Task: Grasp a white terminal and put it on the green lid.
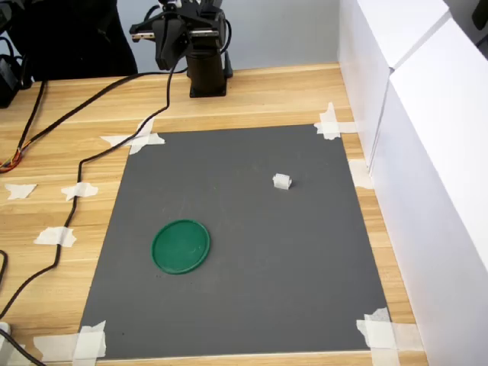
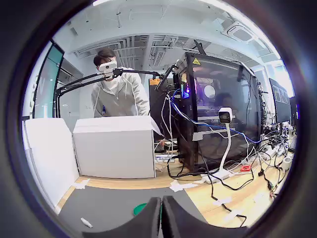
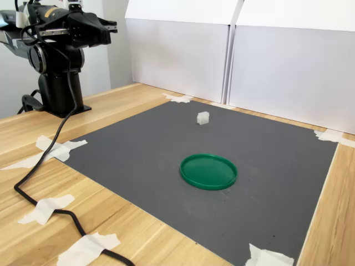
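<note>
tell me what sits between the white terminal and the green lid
Nothing: only bare grey mat separates the white terminal from the green lid, in both exterior views.

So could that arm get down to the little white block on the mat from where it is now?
Probably yes. The white terminal sits alone on the grey mat, apart from the green lid, with nothing over it. The gripper is folded up near the arm's base, well away.
</note>
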Tool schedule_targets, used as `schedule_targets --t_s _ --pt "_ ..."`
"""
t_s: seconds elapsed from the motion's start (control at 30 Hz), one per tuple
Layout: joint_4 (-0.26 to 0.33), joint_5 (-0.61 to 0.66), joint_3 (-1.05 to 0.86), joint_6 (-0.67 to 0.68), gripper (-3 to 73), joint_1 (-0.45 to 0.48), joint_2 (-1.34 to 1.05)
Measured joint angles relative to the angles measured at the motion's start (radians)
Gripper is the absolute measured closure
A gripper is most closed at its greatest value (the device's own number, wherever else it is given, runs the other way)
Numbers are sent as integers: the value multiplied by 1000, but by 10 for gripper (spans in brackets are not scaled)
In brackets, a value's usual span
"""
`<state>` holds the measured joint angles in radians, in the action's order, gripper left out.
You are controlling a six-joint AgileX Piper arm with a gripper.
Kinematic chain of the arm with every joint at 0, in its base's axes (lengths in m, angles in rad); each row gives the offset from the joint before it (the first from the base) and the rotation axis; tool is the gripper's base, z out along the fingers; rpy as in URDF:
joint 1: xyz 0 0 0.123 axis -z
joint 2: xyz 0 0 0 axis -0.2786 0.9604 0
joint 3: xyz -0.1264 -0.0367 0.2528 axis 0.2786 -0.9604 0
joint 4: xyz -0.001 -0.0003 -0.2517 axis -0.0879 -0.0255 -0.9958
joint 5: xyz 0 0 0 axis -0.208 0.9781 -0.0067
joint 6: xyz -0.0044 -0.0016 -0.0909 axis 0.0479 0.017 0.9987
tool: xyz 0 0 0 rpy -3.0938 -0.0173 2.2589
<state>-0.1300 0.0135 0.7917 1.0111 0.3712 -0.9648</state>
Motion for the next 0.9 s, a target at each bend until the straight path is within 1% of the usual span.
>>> schedule_targets --t_s 0.13,0.23,0.4,0.63,0.77,0.9 --pt "0 10 2 0 711 0 0" --pt "4 66 34 0 711 0 35" --pt "5 155 169 0 711 0 229" --pt "4 238 346 3 711 0 511" --pt "4 288 441 52 711 0 649" --pt "4 372 537 129 711 0 788"
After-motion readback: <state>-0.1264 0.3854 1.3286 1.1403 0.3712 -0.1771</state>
